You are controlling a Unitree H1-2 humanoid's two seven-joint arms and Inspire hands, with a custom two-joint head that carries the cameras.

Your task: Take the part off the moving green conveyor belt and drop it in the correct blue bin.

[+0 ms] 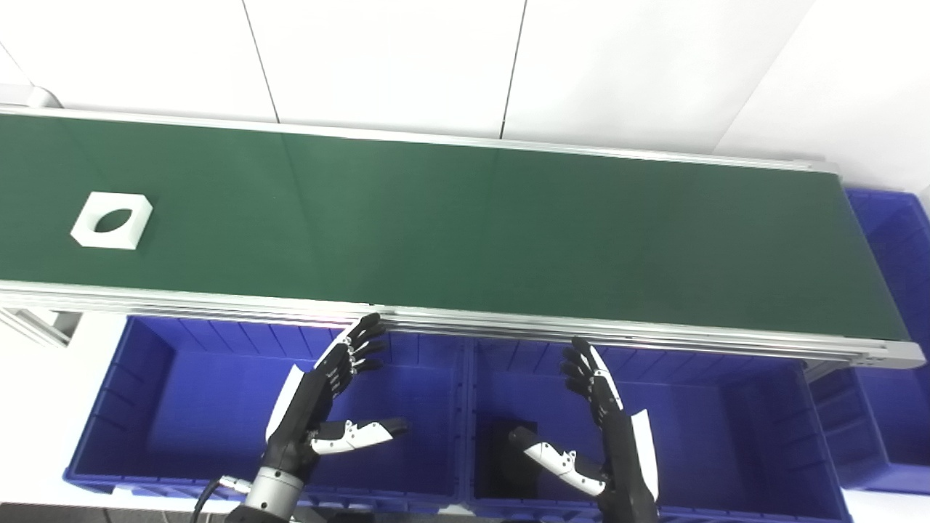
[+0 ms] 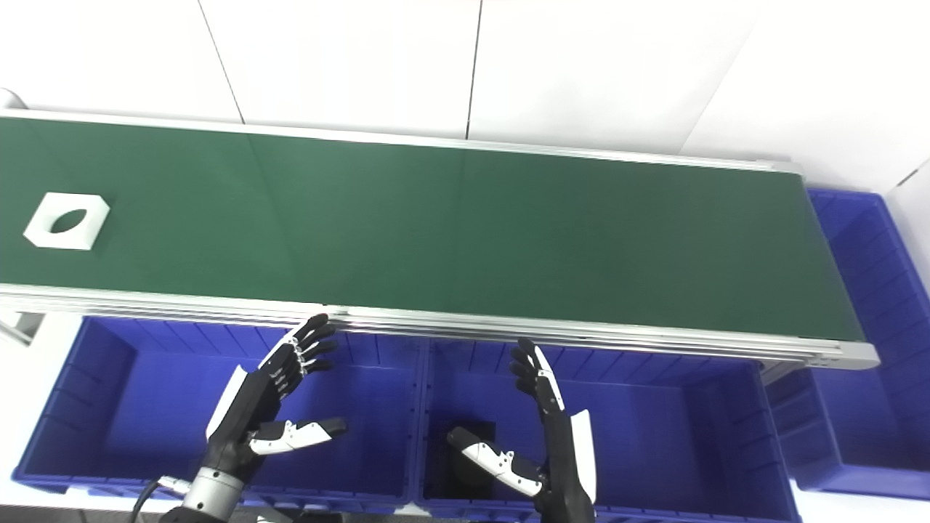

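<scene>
1. We see the left hand (image 1: 320, 407) nearest us, below the conveyor belt (image 1: 465, 232), over the left blue bin (image 1: 109, 407); its fingers are spread, thumb apart, holding nothing.
2. We see the right hand (image 1: 603, 428) over the middle blue bin (image 1: 726, 428), fingers likewise spread and empty; a dark object (image 1: 508, 465) lies on that bin's floor beside the thumb.
3. Beyond the belt's right end stands a third blue bin (image 1: 894, 240).
4. Farther off, we find the white part (image 1: 112, 220), square with an oval hole, flat at the belt's far left, well apart from both hands.
</scene>
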